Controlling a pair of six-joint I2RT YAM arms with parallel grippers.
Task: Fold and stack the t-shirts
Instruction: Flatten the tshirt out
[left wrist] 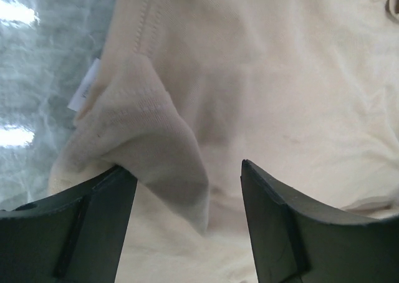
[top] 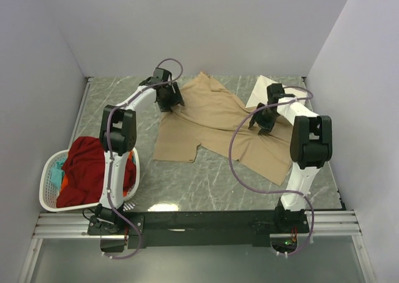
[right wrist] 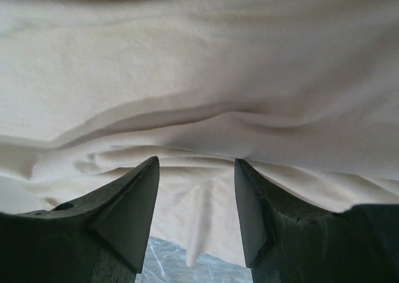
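A: Start near left: basket (top: 45, 192) holding a red shirt (top: 87, 167). Then mid-table, a tan shirt (top: 206, 127), spread but rumpled.
B: Seeing left gripper (left wrist: 187, 171) and right gripper (right wrist: 196, 164) partly open, low on it, clamping nothing.
A: Pinch one edge layer each, lift evenly, keep it taut.
B: Runs lengthwise far-left to near-right; can't tell the collar end. Beyond, a white shirt (top: 263, 88), far right.

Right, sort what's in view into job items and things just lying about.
Job items:
tan t-shirt
cream folded t-shirt
red shirt
teal cloth

Lying about:
white laundry basket
marble table
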